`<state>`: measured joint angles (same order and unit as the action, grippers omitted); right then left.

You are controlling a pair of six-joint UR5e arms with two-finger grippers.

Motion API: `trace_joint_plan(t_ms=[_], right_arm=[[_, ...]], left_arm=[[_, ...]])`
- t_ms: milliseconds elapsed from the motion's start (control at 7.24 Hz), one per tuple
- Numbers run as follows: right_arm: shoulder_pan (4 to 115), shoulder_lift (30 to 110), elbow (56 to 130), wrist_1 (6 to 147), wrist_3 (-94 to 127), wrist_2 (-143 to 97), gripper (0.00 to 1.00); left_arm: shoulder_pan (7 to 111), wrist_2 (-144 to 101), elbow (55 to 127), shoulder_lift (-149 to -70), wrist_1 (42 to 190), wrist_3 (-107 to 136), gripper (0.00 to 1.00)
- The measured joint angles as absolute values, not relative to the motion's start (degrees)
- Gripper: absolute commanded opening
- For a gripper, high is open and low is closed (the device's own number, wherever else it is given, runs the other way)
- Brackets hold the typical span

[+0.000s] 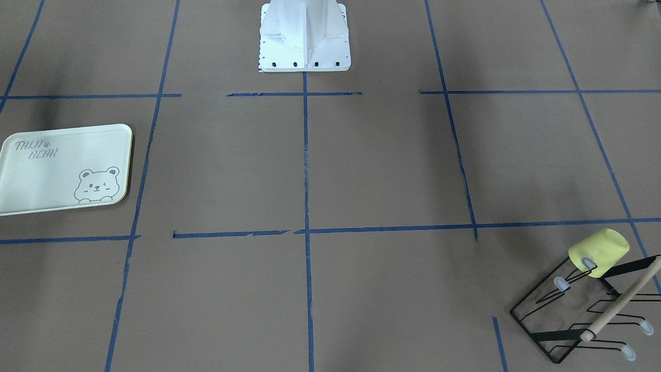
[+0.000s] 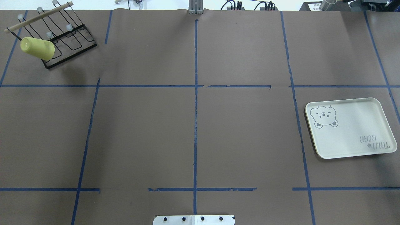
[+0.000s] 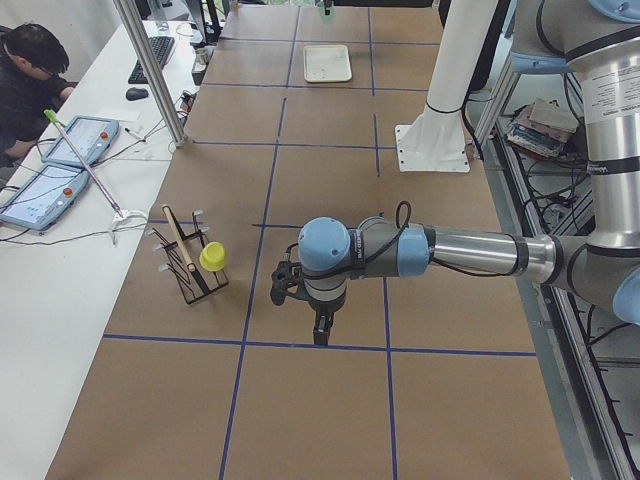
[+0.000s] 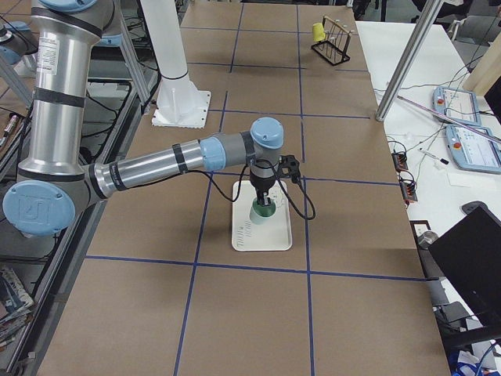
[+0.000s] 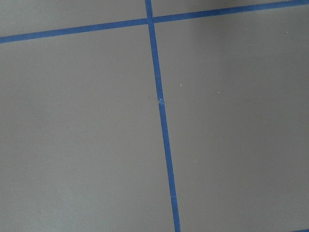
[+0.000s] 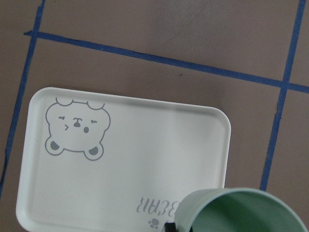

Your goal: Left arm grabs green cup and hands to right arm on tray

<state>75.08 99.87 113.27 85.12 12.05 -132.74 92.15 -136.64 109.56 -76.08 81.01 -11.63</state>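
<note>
The green cup (image 6: 241, 212) fills the bottom right of the right wrist view, mouth up, with a black finger tip at its rim. It hangs above the tray (image 6: 130, 159), near the lettered end. In the exterior right view my right gripper (image 4: 261, 202) holds the green cup (image 4: 262, 210) just over the tray (image 4: 258, 231). The tray (image 2: 353, 131) looks bare in the overhead view, where no arm shows. My left gripper (image 3: 321, 335) points down over bare table near the rack; I cannot tell if it is open.
A pale yellow cup (image 2: 37, 48) hangs on a black wire rack (image 2: 72, 47) with a wooden rod at the far left corner. The white robot base (image 1: 304, 36) stands at the table's middle edge. An operator (image 3: 25, 75) sits at a side desk with tablets.
</note>
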Motion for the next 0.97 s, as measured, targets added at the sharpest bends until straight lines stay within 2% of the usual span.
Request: trace_joint_plan(t_ms=[967], right_arm=[[58.74, 101.77, 106.54, 55.74, 41.79, -121.09, 0.01]], left_arm=[[92.11, -136.76, 109.77, -76.20, 81.03, -11.61, 1.00]])
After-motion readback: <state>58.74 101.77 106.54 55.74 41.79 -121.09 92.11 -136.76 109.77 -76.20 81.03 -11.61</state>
